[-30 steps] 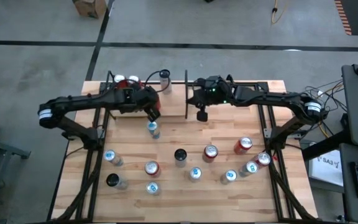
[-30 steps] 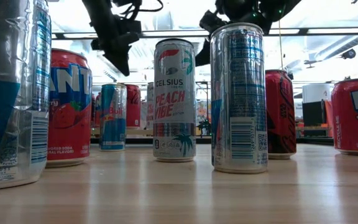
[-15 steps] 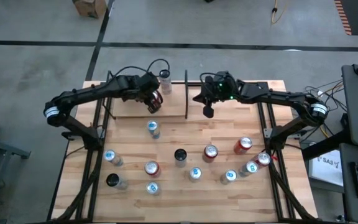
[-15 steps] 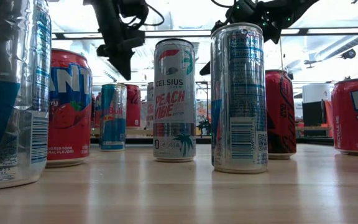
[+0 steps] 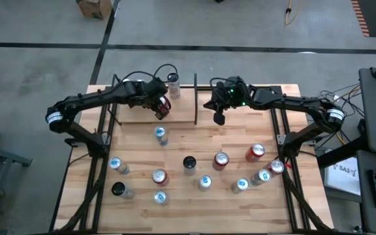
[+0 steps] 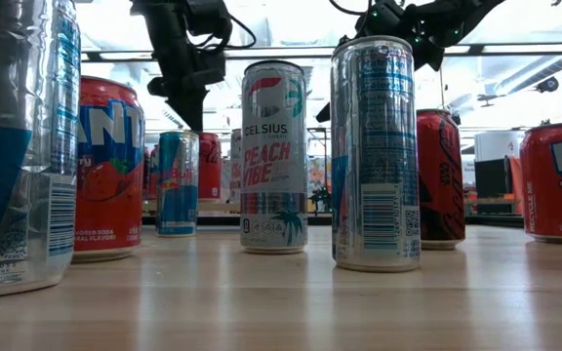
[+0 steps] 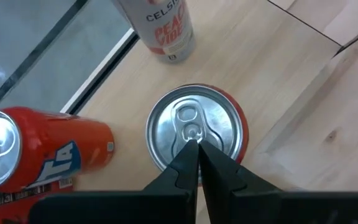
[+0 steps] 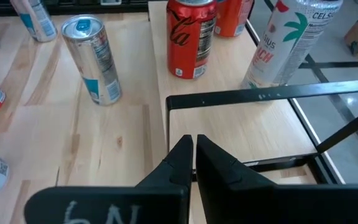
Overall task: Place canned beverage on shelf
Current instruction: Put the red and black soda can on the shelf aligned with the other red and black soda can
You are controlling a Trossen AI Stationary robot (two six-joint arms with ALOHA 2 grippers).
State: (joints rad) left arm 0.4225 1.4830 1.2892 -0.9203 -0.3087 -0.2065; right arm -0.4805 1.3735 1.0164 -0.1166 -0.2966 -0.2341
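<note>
The shelf [image 5: 178, 115] is a black-framed bay with a light plank floor at the table's far edge. On it stand a red can with a silver lid [image 7: 194, 127], an orange can [image 7: 42, 155] and a white Celsius can [image 7: 163, 28]. My left gripper [image 7: 197, 144] is shut and points down right over the red can's lid. My right gripper [image 5: 219, 119] is shut and hovers just right of the shelf's right frame bar [image 8: 260, 96], holding nothing. My left gripper's shut fingertips [image 7: 188, 152] stand from above over the pull tab [image 7: 191, 124] on the lid of the upright red can. I cannot tell whether they touch it.
Several loose cans stand on the open table nearer the front, among them a blue-topped one [image 5: 160, 135], a black one [image 5: 189, 163] and red ones [image 5: 256, 152]. In the low view, tall cans [image 6: 374, 156] crowd the near edge. Black frame legs run along both table sides.
My left gripper has swung toward the table's far edge, over the shelf, and stayed shut. My right gripper has shifted a little toward the table's right edge and rolled slightly, also shut. No can has moved.
</note>
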